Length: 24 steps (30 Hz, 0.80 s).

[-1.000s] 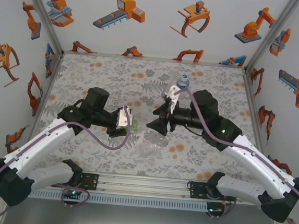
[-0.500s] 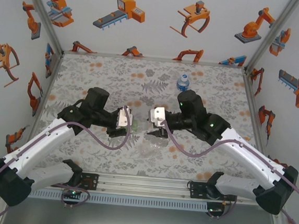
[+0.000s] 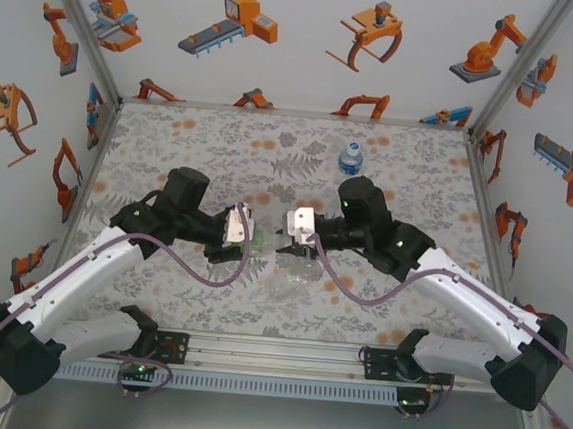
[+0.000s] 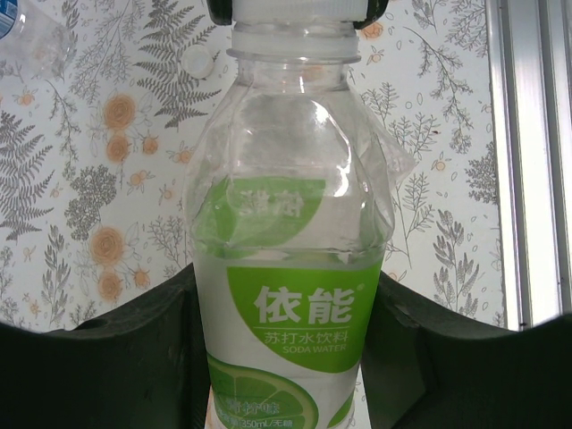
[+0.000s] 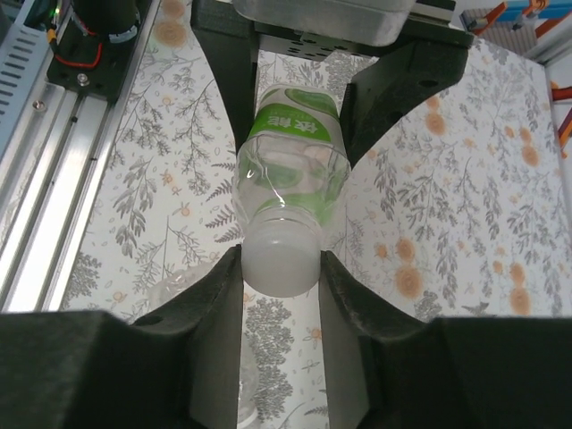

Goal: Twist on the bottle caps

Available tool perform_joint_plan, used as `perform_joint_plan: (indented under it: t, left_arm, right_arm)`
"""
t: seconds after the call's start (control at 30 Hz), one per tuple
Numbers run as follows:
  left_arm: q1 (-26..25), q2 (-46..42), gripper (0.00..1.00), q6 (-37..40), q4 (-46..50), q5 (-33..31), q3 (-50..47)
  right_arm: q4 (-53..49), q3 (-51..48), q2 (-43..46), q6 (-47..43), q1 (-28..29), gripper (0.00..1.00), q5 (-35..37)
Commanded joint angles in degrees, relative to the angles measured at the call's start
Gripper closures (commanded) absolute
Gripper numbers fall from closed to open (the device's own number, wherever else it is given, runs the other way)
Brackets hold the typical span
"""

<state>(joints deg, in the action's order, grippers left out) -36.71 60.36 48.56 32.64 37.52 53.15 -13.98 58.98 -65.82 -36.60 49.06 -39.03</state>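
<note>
My left gripper (image 3: 248,233) is shut on the green-labelled bottle (image 3: 262,234), holding it tilted above the mat with its neck towards the right arm. In the left wrist view the bottle (image 4: 295,268) sits between the black fingers (image 4: 134,357), and its white cap (image 4: 290,11) is at the top edge. My right gripper (image 3: 282,240) is shut on that cap (image 5: 281,259), with a pad pressed on each side. Behind the cap, the bottle (image 5: 290,165) runs back into the left gripper's fingers (image 5: 223,71).
A blue-labelled bottle (image 3: 350,158) stands upright at the back of the floral mat. A colourless bottle (image 3: 296,276) lies on the mat just below the two grippers. The metal rail (image 3: 274,354) runs along the near edge.
My right arm has come down a little and turned its gripper at the neck of the held bottle, and its jaws have closed on the cap. The left arm has not moved.
</note>
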Motion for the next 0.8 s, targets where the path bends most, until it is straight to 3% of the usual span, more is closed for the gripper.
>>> perform_joint_plan:
  t: [0.0,0.1,0.17,0.37,0.47,0.57,0.77]
  left_arm:
    - [-0.1,-0.4,1.0,0.4,-0.5,2.3,1.4]
    - [-0.1,-0.4,1.0,0.3,-0.5,2.1,1.4]
    - [-0.1,-0.3,1.0,0.1,-0.6,1.4,1.4]
    - [-0.1,-0.2,1.0,-0.5,-1.3,0.4,1.3]
    - [-0.1,0.2,1.0,-0.7,-1.5,0.4,1.4]
    - [-0.1,0.4,1.0,-0.8,-1.5,0.5,1.5]
    - [-0.4,0.4,1.0,-0.7,-1.5,0.7,1.3]
  right_arm:
    - [4.1,-1.9,1.5,6.8,0.9,0.76,1.0]
    - [8.7,-3.8,2.7,22.6,1.4,0.9,6.9]
    - [11.4,-4.2,3.0,41.5,1.4,1.0,15.6]
    - [5.9,0.0,2.6,87.6,1.4,1.0,25.6]
    - [1.0,1.8,3.8,104.4,1.3,1.0,30.8]
    - [1.5,0.3,4.7,112.9,1.1,1.0,31.5]
    - [3.6,-0.8,5.0,113.6,0.9,1.0,30.3]
